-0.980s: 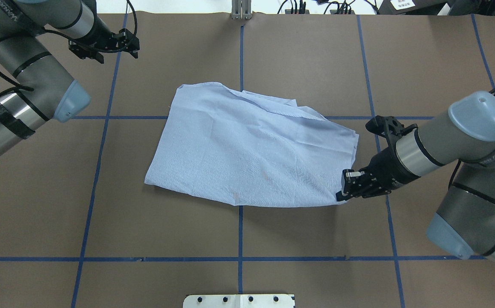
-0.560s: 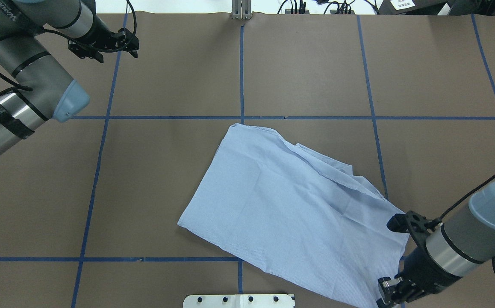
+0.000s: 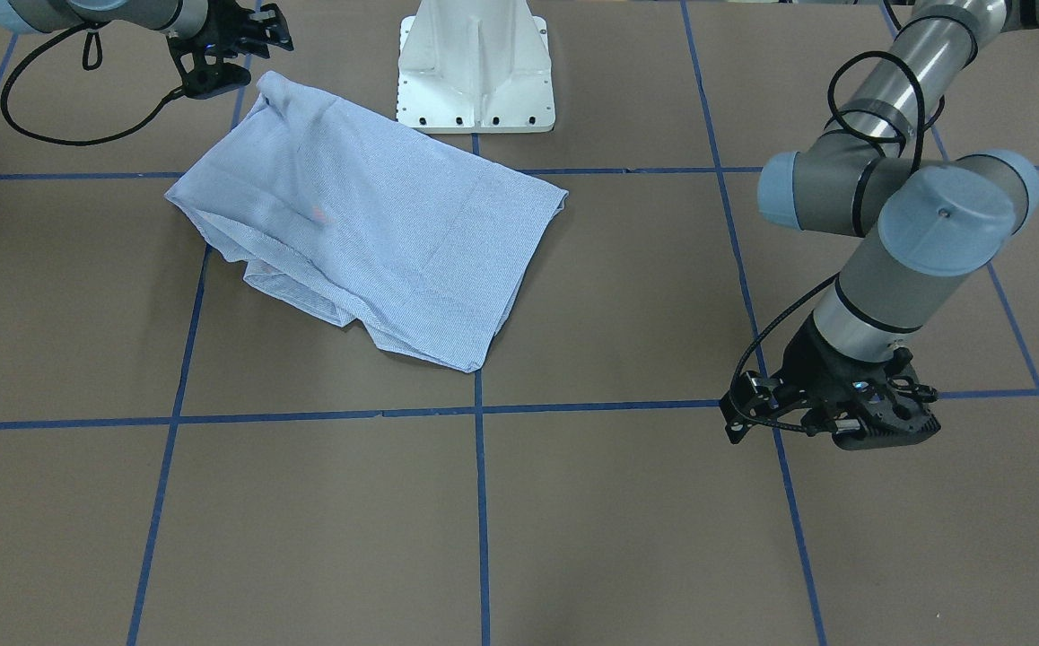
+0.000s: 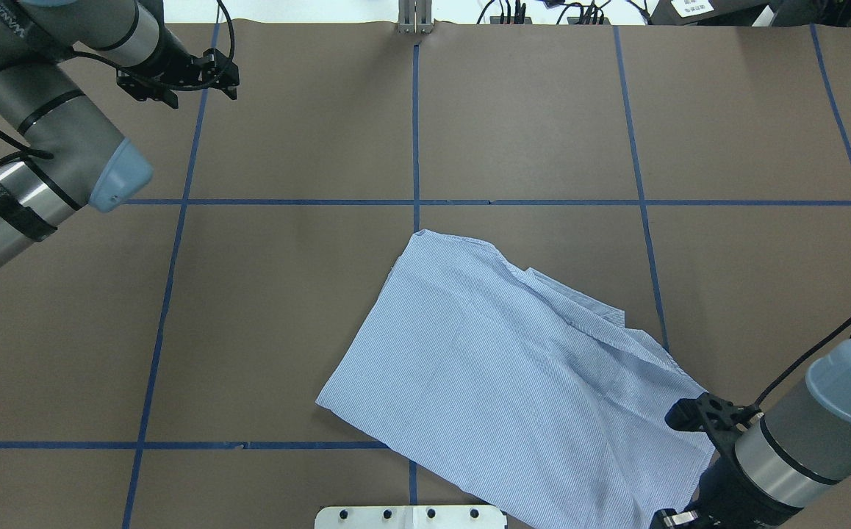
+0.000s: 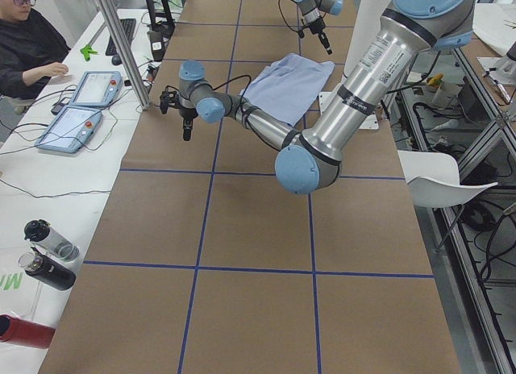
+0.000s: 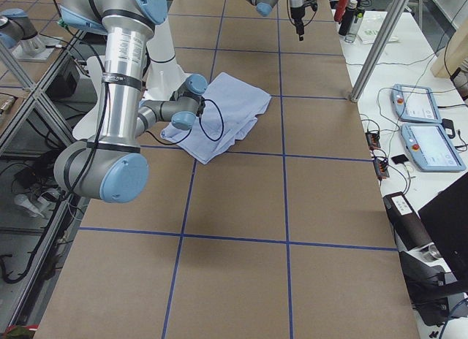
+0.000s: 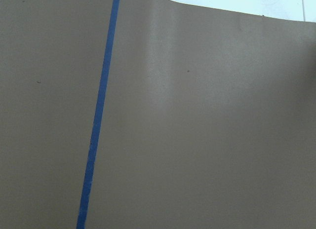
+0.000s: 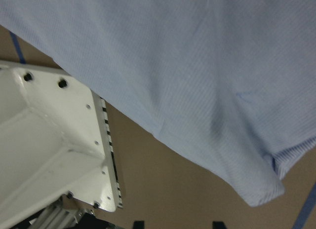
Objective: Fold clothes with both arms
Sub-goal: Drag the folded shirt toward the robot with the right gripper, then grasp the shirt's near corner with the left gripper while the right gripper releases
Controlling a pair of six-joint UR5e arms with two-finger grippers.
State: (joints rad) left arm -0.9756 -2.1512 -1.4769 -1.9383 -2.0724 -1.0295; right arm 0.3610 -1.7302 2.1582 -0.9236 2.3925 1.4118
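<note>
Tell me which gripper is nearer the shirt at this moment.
Right. The right gripper hovers near the shirt's corner beside the white base. The left gripper hangs over bare table, well away on the shirt's other side.

The right gripper (image 3: 264,36) — cropped overhead (like the shirt (image 3: 367,224)) — is clear to see in the front view.

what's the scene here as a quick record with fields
garment: light blue fine-striped shirt, partly folded, lying rumpled on the brown table
shirt position: robot's right half, close to the white pedestal base
right claw: above and just off the shirt's corner nearest the robot; holding nothing
left claw: far from the shirt, above bare table, holding nothing
markings: blue tape grid
</note>
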